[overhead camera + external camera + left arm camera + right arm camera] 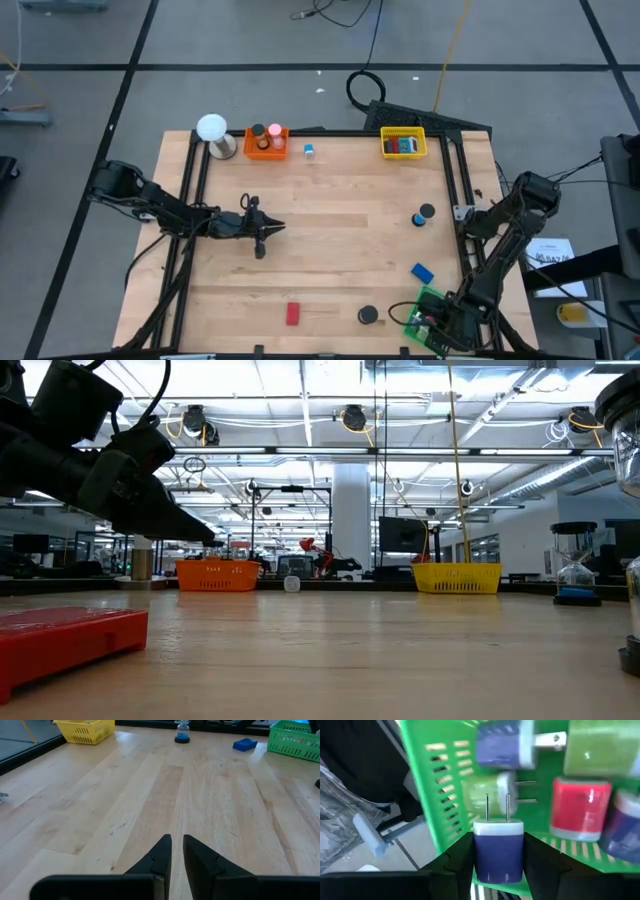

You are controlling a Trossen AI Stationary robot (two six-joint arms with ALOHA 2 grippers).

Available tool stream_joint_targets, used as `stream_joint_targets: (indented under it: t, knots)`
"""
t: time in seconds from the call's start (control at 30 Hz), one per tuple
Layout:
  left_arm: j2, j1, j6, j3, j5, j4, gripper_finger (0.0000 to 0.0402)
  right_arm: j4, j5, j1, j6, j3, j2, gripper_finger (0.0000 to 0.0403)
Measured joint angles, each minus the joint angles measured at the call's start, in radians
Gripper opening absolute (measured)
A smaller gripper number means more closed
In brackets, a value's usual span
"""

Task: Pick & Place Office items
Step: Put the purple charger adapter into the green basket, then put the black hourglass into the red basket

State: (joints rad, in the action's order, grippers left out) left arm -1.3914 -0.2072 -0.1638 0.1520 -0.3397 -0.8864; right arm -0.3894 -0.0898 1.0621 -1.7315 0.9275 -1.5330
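Note:
My right gripper [498, 840] is over the green tray [428, 315] at the table's near right corner, shut on a blue-violet plug adapter [498, 855] with a white face and two prongs. Several other adapters, green, red and violet, lie in that tray [445, 785]. My left gripper [272, 230] waits at the table's middle left, its fingers [159, 857] close together with nothing between them. On the table lie a red block [293, 314], an hourglass with black ends [368, 315], a blue block [422, 271] and another hourglass with black ends [427, 212]. My right gripper pinches the adapter's body by its two opposite sides [479, 857] between the two fingers. The fingers slant down from above. The prongs [497, 807] point away from the gripper, toward the tray's inside. The adapter hangs over the tray's floor, near its slotted wall.
An orange tray [266, 142] and a white ball on a base [212, 128] stand at the far left, a yellow tray [403, 143] at the far right. A small blue piece [310, 150] lies beside the orange tray. Bare wood spans the table's middle.

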Motion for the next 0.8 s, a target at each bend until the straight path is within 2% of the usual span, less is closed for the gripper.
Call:
stream_joint_targets:
  t: [0.3,0.47,0.6,0.7,0.8]
  knots:
    - [0.0,0.0,0.0,0.0,0.0,0.0,0.0051,0.006,-0.013,-0.01,-0.011,-0.006,0.009,0.0186]
    - [0.0,0.0,0.0,0.0,0.0,0.0,0.0051,-0.001,-0.016,-0.015,-0.007,-0.006,0.035,0.0194]
    - [0.0,0.0,0.0,0.0,0.0,0.0,0.0051,-0.018,-0.008,-0.015,-0.005,-0.006,0.057,0.0168]
    - [0.0,0.0,0.0,0.0,0.0,0.0,0.0051,-0.047,0.001,-0.015,-0.002,-0.007,0.058,0.0125]
    - [0.0,0.0,0.0,0.0,0.0,0.0,0.0051,0.02,0.011,-0.015,0.001,-0.036,0.058,0.0075]
